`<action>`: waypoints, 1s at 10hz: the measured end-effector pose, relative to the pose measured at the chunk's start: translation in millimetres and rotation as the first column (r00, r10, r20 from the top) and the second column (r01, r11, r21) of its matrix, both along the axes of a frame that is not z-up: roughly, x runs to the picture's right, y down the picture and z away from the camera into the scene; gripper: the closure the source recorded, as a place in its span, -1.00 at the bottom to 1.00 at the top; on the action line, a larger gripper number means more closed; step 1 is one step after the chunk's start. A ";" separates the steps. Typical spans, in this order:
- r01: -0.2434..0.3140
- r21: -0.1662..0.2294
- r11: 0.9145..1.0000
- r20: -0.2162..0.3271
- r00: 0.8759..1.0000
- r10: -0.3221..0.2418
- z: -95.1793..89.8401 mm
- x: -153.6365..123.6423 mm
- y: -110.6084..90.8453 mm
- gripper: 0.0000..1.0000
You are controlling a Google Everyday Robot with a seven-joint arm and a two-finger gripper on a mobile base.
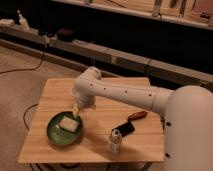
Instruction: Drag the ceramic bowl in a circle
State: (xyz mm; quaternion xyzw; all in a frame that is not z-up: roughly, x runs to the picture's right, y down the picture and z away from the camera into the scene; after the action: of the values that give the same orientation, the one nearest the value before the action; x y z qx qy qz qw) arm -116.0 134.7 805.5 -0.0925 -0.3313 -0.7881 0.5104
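One white arm (pixel 120 93) reaches from the robot's body at the right edge, across a wooden table (pixel 55 95), to a dark green bowl (pixel 55 135). The bowl sits near the table's front left corner, and a pale block (pixel 69 123) lies inside it. The arm runs leftward and slightly up to a rounded bend above the table's middle. It then turns straight down, so the gripper (pixel 76 110) points at the tabletop. The gripper hangs at the bowl's far right rim, close beside the block; whether it touches the rim cannot be told. Its fingers are spread wide and have hold of nothing.

To the right of the bowl, apart from it, are a small white bottle (pixel 115 141), a black object (pixel 125 129) and a reddish tool (pixel 137 115).

The step in hand appears to be the approach, getting a purchase on the bowl, with the circle not yet begun. The next move likely calls for lowering a finger inside the rim, or pinching the rim, without pressing on the block. After that the bowl has to slide flat along a round path. Room looks best toward the table's open middle. The front and left edges are near, and the cup behind the bowl, now hidden by the arm, is the closest thing a wide sweep could knock.
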 end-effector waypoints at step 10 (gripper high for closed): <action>0.058 -0.041 0.998 -0.135 0.989 -0.063 44.3 5.0 33.8 0.10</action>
State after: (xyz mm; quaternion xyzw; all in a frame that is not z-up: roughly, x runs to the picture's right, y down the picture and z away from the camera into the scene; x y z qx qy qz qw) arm -111.0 168.5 849.8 -0.1656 -0.3072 -0.7887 0.5062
